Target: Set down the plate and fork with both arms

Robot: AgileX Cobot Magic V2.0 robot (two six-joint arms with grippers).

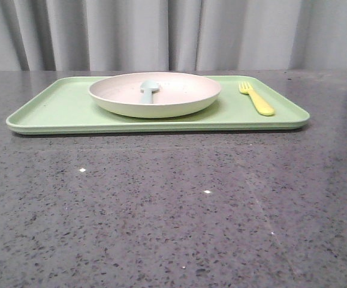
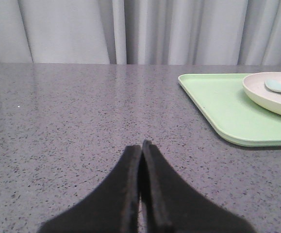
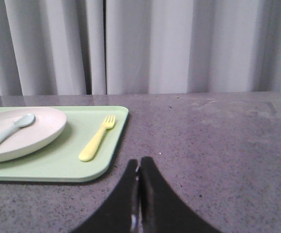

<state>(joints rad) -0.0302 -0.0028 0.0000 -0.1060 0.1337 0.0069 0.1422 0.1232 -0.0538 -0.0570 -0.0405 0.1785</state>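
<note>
Your left gripper (image 2: 141, 144) and right gripper (image 3: 139, 160) are both sitting pressed closed, gripping nothing, over the grey table (image 1: 173, 204). Beyond and between them the green tray (image 1: 53, 111) is carrying the plate (image 1: 179, 90), holding a blue spoon (image 1: 148, 90), with the fork (image 1: 256, 98) lying just beside it, nearer your right fingertips.

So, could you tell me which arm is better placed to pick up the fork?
Right. The fork lies on the tray's right end, just ahead of the shut right gripper; the left gripper faces bare table.
</note>
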